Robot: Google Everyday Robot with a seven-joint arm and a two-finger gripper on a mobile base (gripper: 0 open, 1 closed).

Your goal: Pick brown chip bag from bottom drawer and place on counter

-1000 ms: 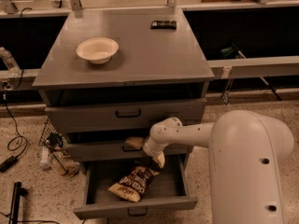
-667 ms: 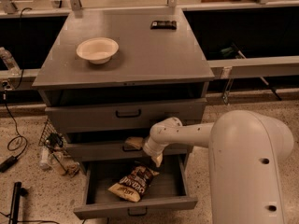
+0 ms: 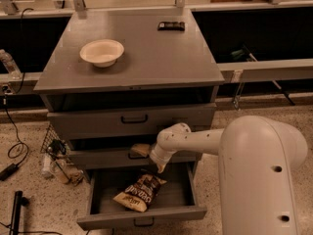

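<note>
Brown chip bag lies in bottom drawer, hand just above

Crinkled dark brown chip bag, white lettering, tan-yellow end; matte grey counter; grey bottom drawer; cream round bowl; off-white gripper just above bag

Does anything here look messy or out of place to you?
Mostly tidy. The bottom drawer stands open with a crumpled brown chip bag lying askew inside, the gripper just above it. Left of it on the floor, cables and bottles sit in a jumble.
</note>
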